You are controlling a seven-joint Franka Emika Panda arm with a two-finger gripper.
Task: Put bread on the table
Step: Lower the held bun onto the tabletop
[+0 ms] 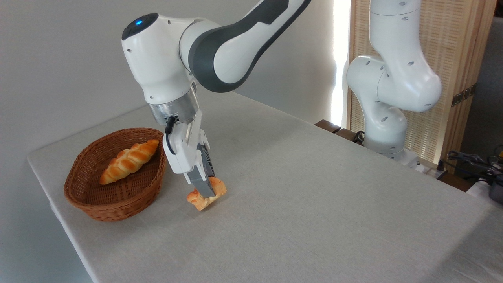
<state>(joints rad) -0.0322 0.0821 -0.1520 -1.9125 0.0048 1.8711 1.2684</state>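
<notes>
Grey-beige cloth table [314, 204] lies just under the small golden-orange bun [207, 195]; two-finger gripper [206, 190] opens around it, tilted, seemingly for release.
</notes>
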